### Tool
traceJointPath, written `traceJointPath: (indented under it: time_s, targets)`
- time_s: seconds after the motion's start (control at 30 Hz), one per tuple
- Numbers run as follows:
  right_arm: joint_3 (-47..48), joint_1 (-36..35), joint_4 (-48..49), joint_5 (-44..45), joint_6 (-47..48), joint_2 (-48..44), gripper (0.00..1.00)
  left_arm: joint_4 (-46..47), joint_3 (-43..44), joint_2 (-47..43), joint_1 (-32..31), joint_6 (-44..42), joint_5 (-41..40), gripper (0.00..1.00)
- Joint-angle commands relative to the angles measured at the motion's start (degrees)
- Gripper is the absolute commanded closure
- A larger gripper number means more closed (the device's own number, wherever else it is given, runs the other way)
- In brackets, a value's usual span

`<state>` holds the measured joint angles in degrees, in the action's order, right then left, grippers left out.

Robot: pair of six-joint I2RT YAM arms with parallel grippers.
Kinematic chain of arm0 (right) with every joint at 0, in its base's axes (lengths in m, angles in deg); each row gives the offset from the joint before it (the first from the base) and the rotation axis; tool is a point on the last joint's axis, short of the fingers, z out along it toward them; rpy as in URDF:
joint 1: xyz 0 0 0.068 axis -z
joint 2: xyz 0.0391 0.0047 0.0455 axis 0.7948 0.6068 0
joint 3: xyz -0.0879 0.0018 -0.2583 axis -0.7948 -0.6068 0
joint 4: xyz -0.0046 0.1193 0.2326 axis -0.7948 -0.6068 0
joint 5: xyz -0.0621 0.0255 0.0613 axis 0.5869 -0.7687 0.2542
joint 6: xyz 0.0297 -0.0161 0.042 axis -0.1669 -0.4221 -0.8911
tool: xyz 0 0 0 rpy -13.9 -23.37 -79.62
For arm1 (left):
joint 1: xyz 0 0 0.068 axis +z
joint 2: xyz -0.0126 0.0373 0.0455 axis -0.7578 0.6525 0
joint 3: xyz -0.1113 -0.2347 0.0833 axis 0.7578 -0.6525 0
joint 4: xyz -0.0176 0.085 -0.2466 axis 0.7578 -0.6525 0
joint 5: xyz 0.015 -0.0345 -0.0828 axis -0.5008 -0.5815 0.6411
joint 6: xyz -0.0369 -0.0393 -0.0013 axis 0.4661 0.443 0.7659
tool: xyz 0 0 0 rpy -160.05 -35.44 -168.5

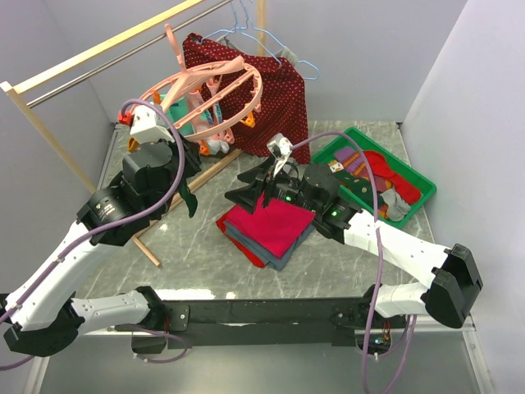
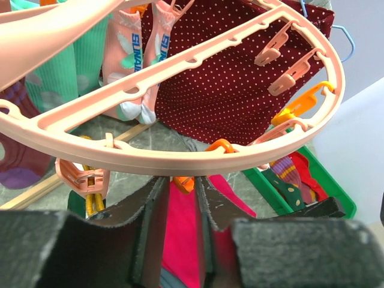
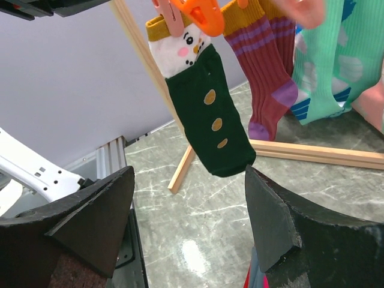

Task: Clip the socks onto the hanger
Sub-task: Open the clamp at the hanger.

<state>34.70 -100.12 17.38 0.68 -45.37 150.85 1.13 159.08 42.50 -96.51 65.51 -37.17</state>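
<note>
On hanger [image 2: 198,157], pink socks [image 2: 157,42] read "SUNA…"; right fingers [image 3: 90,210] spread wide; left fingers [image 2: 153,222] near-closed, grip unclear.

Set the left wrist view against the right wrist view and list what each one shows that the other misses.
Only the left wrist view: the pink rings of the hanger, the dotted garment behind them, and the green tray. Only the right wrist view: the dark green sock with a snowman face, hanging from a pink clip. Both: the teal sock, the maroon sock with a purple toe, and the wooden rack.
</note>
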Motion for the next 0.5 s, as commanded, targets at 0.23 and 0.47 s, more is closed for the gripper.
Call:
traceJointPath:
  time_s: [0.23, 0.47]
  targets:
    - [0.57, -0.59, 3.45, -2.41, 1.80, -0.66, 0.20, 1.60, 0.20, -1.05, -0.22, -2.20, -3.63, 0.84]
    - [3.73, -0.50, 5.82, -5.84, 2.95, 1.71, 0.20, 1.15, 0.47, -1.58, -0.30, -2.63, -3.72, 0.87]
